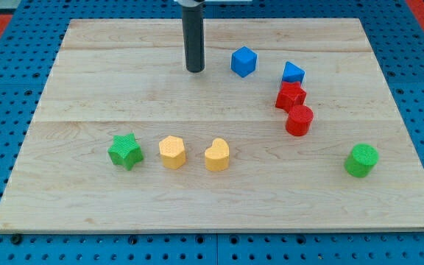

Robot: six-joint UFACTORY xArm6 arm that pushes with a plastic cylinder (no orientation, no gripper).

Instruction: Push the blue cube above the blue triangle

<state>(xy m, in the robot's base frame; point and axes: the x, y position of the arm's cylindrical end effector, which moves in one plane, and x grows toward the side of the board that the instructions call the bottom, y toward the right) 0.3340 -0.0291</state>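
The blue cube (244, 61) sits on the wooden board near the view's top, right of centre. The blue triangle (293, 73) lies to its right and slightly lower, touching the top of a red block. My tip (195, 70) is on the board to the left of the blue cube, about a cube's width and a half away, not touching it. The dark rod rises straight up from the tip to the view's top edge.
A red star-like block (291, 96) and a red cylinder (299, 120) stand just below the blue triangle. A green cylinder (361, 160) is at lower right. A green star (126, 151), a yellow hexagon (172, 152) and a yellow heart (217, 154) line the lower left.
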